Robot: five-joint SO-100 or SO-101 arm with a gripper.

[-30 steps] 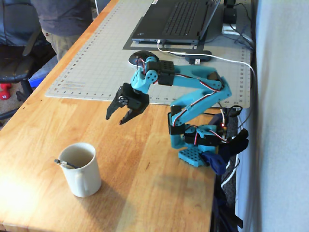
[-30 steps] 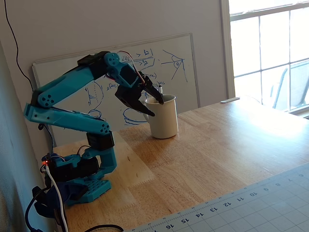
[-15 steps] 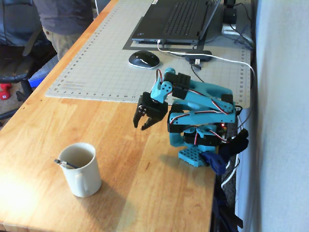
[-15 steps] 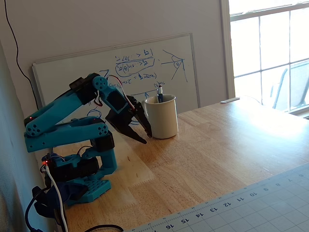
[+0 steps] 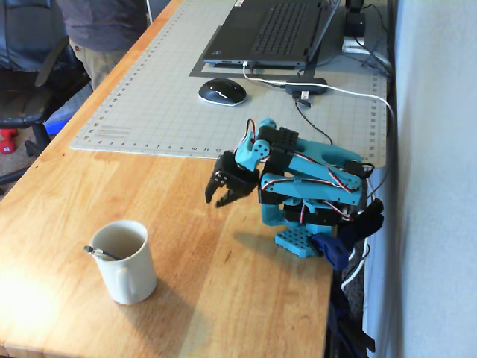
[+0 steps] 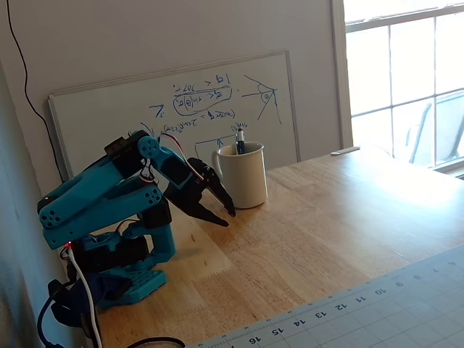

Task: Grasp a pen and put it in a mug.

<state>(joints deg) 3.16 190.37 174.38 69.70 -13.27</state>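
Note:
The cream-white mug (image 5: 128,262) stands on the wooden table near its front left corner in a fixed view, handle toward the camera. The dark pen (image 5: 103,253) leans inside it, one end poking over the rim. In the other fixed view the mug (image 6: 245,178) stands before the whiteboard with the pen (image 6: 240,138) sticking up out of it. My gripper (image 5: 218,201) hangs low over the table, folded back close to the blue arm's base, well apart from the mug. My gripper (image 6: 225,217) is nearly shut and holds nothing.
A grey cutting mat (image 5: 149,97) covers the far table, with a black mouse (image 5: 221,91) and a laptop (image 5: 272,30) on it. Cables (image 5: 350,93) run along the right edge by the arm's base (image 5: 305,239). A whiteboard (image 6: 181,109) leans on the wall.
The arm has folded back toward its base, carrying the gripper away from the mug and lower to the table. Mug and pen have not moved.

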